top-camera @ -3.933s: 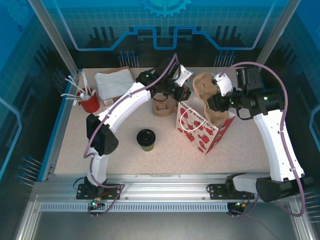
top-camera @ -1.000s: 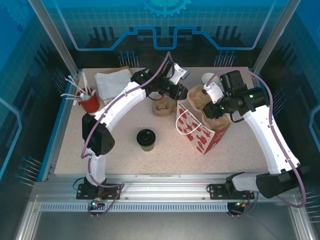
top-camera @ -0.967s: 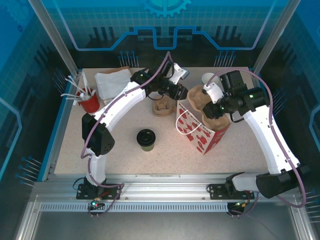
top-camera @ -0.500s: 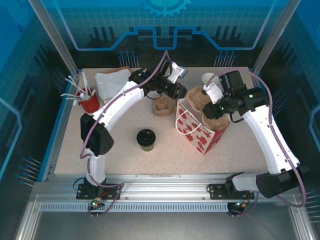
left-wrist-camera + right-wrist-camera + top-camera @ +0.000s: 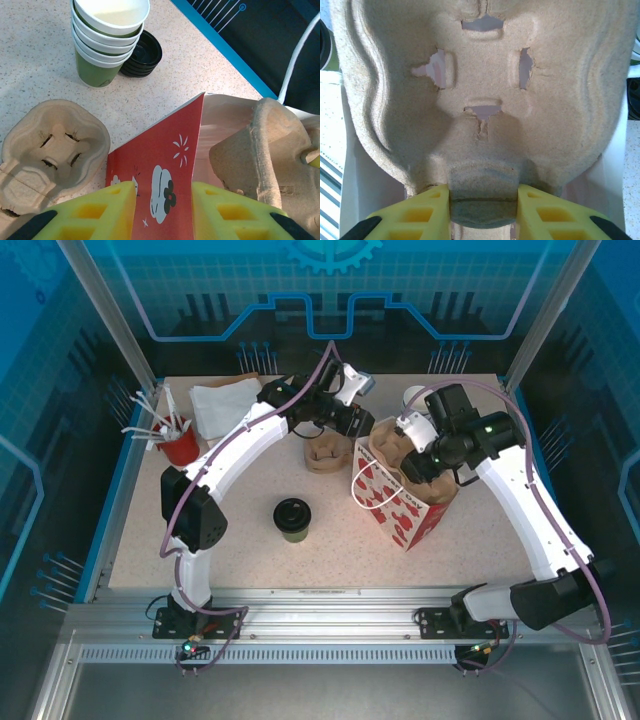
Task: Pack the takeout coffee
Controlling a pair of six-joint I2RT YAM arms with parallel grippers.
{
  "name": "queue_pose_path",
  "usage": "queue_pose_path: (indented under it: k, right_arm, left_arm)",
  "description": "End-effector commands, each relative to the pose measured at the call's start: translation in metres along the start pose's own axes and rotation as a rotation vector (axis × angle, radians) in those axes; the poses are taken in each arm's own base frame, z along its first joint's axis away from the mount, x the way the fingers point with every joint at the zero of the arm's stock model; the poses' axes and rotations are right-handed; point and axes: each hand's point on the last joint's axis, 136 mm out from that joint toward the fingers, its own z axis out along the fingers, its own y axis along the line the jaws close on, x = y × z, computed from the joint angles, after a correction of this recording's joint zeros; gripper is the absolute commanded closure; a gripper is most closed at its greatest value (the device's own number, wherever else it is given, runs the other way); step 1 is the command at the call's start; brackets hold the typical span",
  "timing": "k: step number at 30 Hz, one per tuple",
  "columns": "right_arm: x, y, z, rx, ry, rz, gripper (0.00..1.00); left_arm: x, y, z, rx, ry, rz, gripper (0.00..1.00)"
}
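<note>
The takeout coffee [image 5: 292, 518], an olive-green cup under a black lid, stands alone on the table's near middle, apart from both arms. My right gripper [image 5: 483, 205] is shut on the central ridge of a brown pulp cup carrier [image 5: 485, 85], and it holds that carrier [image 5: 396, 443] upright in the mouth of the red paper bag [image 5: 398, 508]. Just above the bag's far left corner hovers my left gripper [image 5: 164, 210], open, with the bag's red wall [image 5: 160, 165] showing below the gap. In the top view the left gripper [image 5: 358, 423] sits beside the carrier.
A second pulp carrier [image 5: 323, 454] lies flat left of the bag. A stack of lidless green cups [image 5: 107, 45] and a stack of black lids [image 5: 144, 48] stand behind it. A red cup of stirrers [image 5: 180, 446] and napkins [image 5: 226, 408] occupy the far left.
The right arm has swung left and lowered the carrier deeper into the bag's mouth. The left gripper has barely moved, its jaws slightly wider.
</note>
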Motion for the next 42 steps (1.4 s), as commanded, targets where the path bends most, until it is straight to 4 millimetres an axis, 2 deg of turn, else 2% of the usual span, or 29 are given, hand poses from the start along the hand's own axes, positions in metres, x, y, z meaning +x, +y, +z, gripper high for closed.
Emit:
queue_pose_path:
  k: [1,16,25,32,35,42]
  right_arm:
    - [0.008,0.002,0.0,0.005,0.048,-0.01,0.68]
    - [0.012,0.005,0.008,-0.001,0.094,-0.011,0.68]
    - [0.011,0.002,0.014,0.006,0.117,0.002,0.68]
    - [0.007,0.002,0.017,0.004,0.127,-0.002,0.68]
    - [0.007,0.001,0.022,0.012,0.15,-0.009,0.67]
    - [0.005,0.002,0.037,0.001,0.167,-0.003,0.67]
  left_arm:
    - [-0.006,-0.002,-0.014,0.015,-0.028,-0.004,0.64]
    - [-0.022,-0.012,-0.027,0.028,-0.078,0.009,0.59]
    - [-0.031,-0.024,-0.039,0.058,-0.111,0.017,0.5]
    - [-0.045,-0.039,-0.064,0.078,-0.181,0.031,0.33]
    - [-0.047,-0.041,-0.077,0.073,-0.216,0.02,0.31]
    - [-0.029,-0.02,-0.126,-0.036,-0.335,-0.081,0.3]
